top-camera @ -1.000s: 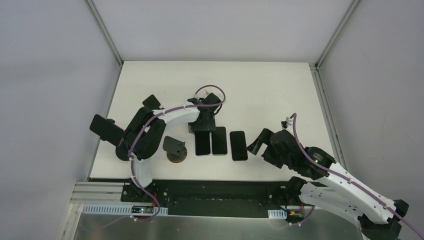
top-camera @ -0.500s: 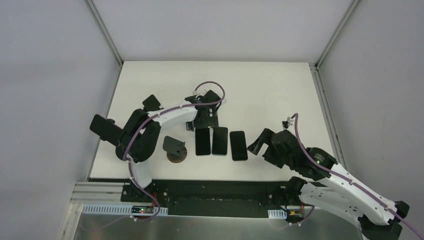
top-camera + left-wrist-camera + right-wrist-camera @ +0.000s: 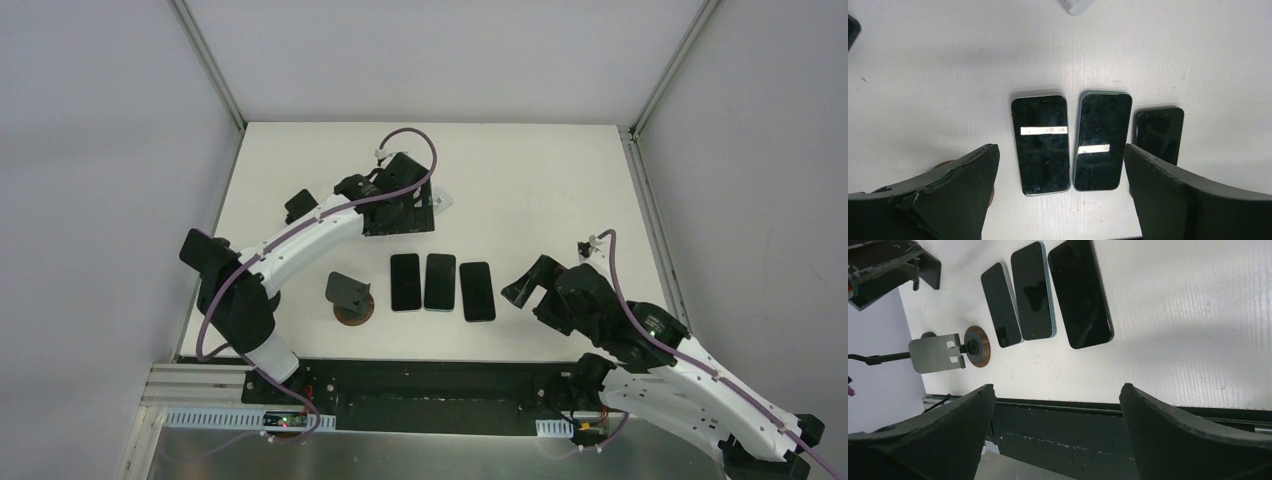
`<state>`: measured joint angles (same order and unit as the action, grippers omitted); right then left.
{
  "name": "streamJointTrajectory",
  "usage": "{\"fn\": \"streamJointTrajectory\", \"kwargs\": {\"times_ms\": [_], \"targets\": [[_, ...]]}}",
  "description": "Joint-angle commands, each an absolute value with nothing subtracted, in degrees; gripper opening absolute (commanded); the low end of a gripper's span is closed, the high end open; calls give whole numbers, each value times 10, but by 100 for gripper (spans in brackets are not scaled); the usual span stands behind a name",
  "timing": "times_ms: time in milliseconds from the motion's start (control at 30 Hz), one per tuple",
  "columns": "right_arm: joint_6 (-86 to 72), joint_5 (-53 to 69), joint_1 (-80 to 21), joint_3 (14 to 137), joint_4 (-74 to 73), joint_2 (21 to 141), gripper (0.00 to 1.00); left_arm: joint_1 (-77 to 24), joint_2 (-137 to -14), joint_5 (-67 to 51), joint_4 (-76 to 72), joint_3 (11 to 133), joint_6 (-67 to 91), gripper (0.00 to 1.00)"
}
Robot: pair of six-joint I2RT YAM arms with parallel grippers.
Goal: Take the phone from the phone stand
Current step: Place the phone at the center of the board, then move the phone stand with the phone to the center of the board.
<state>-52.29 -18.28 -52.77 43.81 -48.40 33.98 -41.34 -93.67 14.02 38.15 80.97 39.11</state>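
Station inspected from three views

1. Stand (image 3: pixel 350 297): grey plate tilted on a round brown base, upright on the white table (image 3: pixel 540 180). No phone touches it.

2. Task item: three phones lie flat on the table to the stand's right, long sides parallel, dark glossy faces up.
- Near phone (image 3: pixel 405 282): closest to the stand, apart from its base by a strip of bare table.
- Middle phone (image 3: pixel 440 281): just beside the near phone, with a thin gap showing in the left wrist view.
- Far phone (image 3: pixel 477 291): farthest from the stand, just beside the middle phone and set a little more toward the table's front edge.

3. Left gripper (image 3: pixel 400 212): beyond the stand and to its right, toward the back of the table, well apart from all three phones. Jaws released and spread wide, with nothing between them. Its camera looks down on the row of phones.

4. Right gripper (image 3: pixel 530 288): to the stand's right, past the far phone, near that phone but not touching it. Jaws released and wide, grasping nothing.

5. Other items: a small white piece (image 3: pixel 441 201) beside the left gripper, and a black object (image 3: pixel 300 205) beyond the stand, slightly to its left; neither can be identified
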Motion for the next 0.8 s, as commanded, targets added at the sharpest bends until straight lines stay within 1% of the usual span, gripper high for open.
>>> {"fn": "streamJointTrajectory", "kwargs": {"times_ms": [0,100,267,433,767], "targets": [[-532,-207,-526,444,-485,320,99,-421,-882,157,435,844,349,98],[-519,-198,-526,452,-493,338,99,-421,-856,156,456,854,331,98],[-506,-231,-525,470,-519,378,99,-421,-802,157,488,854,304,98],[-497,-247,-526,488,-536,416,99,-421,-733,185,522,842,302,99],[-494,-248,-526,484,-515,430,99,-412,-616,234,591,807,322,99]]}}
